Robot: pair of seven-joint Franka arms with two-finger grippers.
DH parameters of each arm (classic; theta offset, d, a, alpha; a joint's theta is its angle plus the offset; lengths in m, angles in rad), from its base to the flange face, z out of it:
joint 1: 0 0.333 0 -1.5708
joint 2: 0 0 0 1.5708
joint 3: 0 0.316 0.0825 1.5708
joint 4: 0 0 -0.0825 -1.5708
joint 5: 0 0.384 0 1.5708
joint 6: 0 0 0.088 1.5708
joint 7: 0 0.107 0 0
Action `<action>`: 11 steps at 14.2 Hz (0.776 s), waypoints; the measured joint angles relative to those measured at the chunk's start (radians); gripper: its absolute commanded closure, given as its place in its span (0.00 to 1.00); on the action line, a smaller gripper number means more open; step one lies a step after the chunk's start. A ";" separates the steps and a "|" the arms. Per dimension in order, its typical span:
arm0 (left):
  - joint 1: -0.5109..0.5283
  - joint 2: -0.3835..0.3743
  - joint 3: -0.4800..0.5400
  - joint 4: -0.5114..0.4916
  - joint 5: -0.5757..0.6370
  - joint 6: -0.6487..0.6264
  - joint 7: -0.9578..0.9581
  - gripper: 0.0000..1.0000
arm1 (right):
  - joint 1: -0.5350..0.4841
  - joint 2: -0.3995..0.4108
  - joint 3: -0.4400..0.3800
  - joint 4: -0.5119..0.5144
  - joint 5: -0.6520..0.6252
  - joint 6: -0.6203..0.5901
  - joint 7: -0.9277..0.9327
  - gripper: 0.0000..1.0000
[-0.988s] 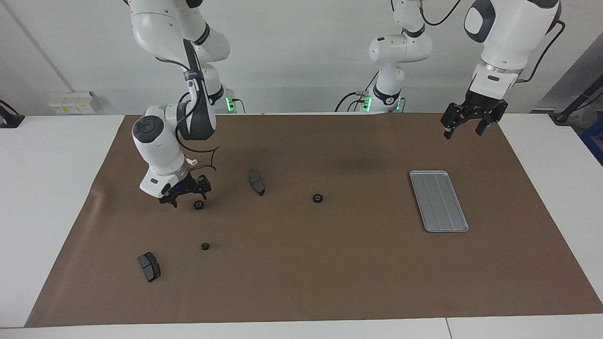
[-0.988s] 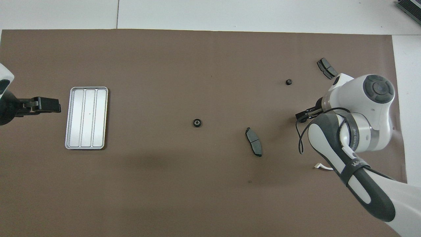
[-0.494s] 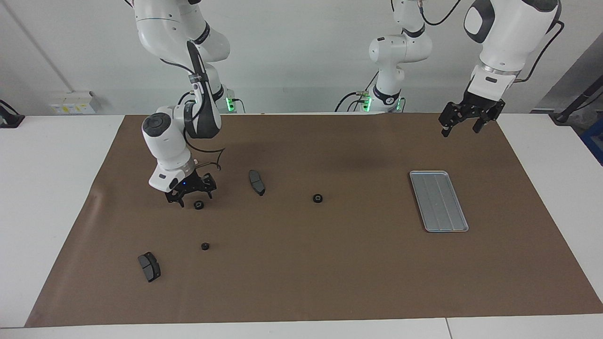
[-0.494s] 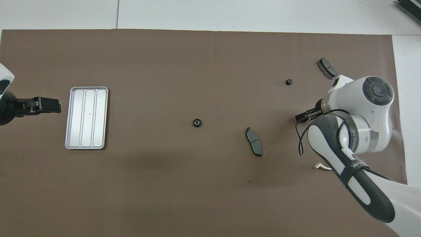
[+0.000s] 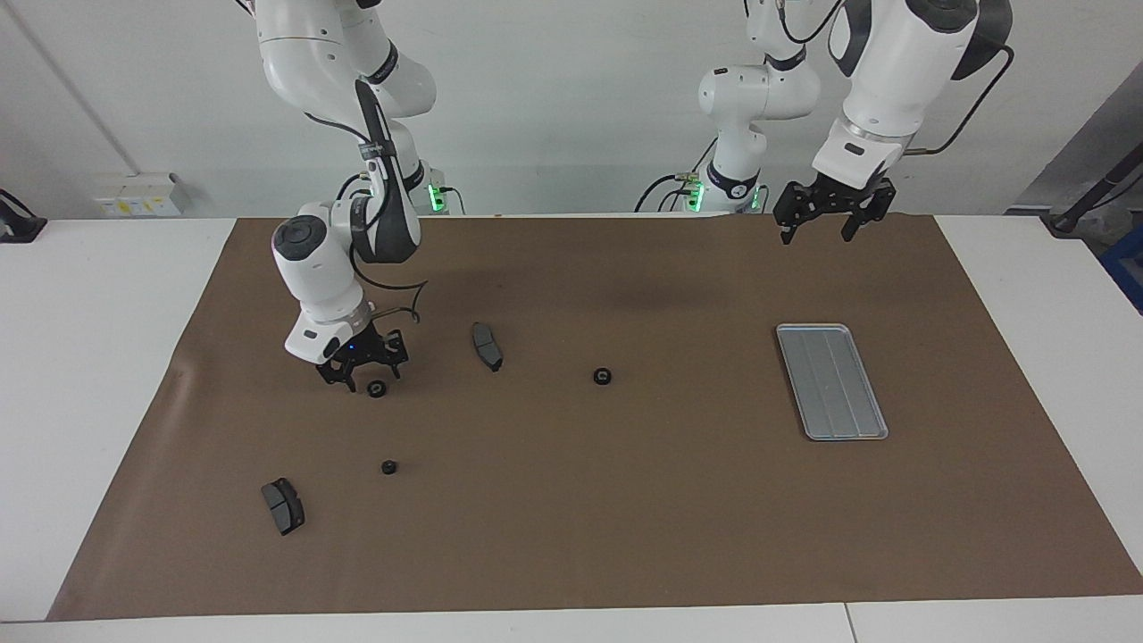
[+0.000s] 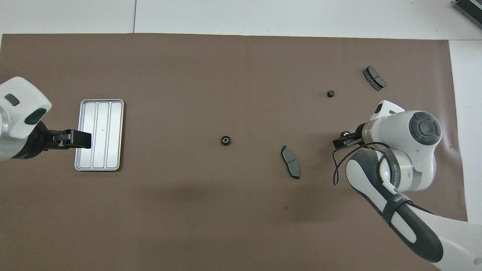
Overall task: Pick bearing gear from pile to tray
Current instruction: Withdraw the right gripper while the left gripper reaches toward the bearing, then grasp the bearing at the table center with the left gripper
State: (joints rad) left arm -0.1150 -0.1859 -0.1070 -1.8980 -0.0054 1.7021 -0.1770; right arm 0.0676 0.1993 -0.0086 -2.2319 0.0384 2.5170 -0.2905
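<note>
Your right gripper (image 5: 362, 385) sits low over the mat, fingers apart and holding nothing, with a black gear (image 5: 377, 388) just beside its fingertips. Your left gripper (image 5: 820, 230) hangs high in the air with its fingers spread wide and empty, the tray (image 5: 831, 381) lying below it.

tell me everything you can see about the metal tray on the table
The tray is a flat rectangle of silver-grey metal with rounded corners, a shallow raised rim and ridges running lengthwise that split it into three strips. It lies flat on the brown mat toward the left arm's end of the table, well apart from the scattered parts. Nothing lies in it. In the overhead view the left gripper overlaps its edge, but the facing view shows that gripper raised, not touching it.
</note>
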 measured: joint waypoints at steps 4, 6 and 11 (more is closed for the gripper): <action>-0.116 0.023 -0.005 -0.010 -0.002 0.050 -0.142 0.00 | 0.000 0.000 0.000 -0.007 0.000 0.002 0.000 0.37; -0.164 0.057 -0.008 -0.010 -0.014 0.111 -0.194 0.00 | 0.000 0.000 0.000 -0.008 0.000 0.004 0.000 0.40; -0.272 0.212 -0.009 0.012 -0.043 0.275 -0.325 0.00 | 0.000 0.000 0.000 -0.009 0.001 0.034 0.000 0.41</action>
State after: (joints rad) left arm -0.3874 0.0259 -0.1158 -1.8859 -0.0484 1.9770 -0.5016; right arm 0.0672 0.1993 -0.0090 -2.2411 0.0390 2.5509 -0.2905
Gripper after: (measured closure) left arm 0.000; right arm 0.401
